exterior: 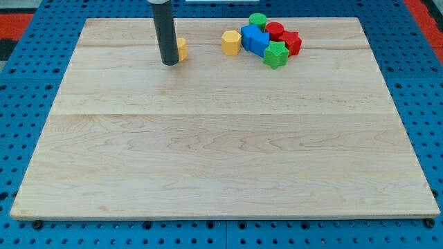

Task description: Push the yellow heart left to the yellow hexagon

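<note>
Standing with my tip (169,63) at the view's top of the wooden table (221,159), tight against the view's left side of the yellow heart (182,50), half hidden behind the rod; cannot tell for sure whether touching or just beside. No hand on this rig, only the bare rod, so nothing apart, together or clamped. Off to the view's right of the heart, clearly apart from it, the yellow hexagon (231,42), itself just beside a huddle of blue blocks (255,39), green cylinder (257,20), red cylinder (275,30), red block (293,43) and green star (275,54). Judged to be mid-push: closing the gap so as to park the heart at the hexagon's left. Next calls for a straight slide toward the view's right, centred on the heart to avoid a spin, stopping short of knocking the hexagon into the huddle
</note>
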Action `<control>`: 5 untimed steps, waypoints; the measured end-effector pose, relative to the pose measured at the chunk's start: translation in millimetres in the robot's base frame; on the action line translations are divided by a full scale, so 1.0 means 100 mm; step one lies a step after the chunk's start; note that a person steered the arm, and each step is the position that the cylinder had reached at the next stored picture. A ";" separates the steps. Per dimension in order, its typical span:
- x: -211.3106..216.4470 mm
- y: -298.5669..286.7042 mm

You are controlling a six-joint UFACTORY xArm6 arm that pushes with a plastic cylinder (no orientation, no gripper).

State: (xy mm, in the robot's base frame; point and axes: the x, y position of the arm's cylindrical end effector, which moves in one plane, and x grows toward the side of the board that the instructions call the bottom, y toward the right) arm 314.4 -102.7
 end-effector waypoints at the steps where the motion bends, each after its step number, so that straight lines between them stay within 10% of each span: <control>1: -0.13 -0.13; 3: -0.39 -0.56; 5: -0.41 0.66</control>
State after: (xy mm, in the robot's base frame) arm 273.4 -36.3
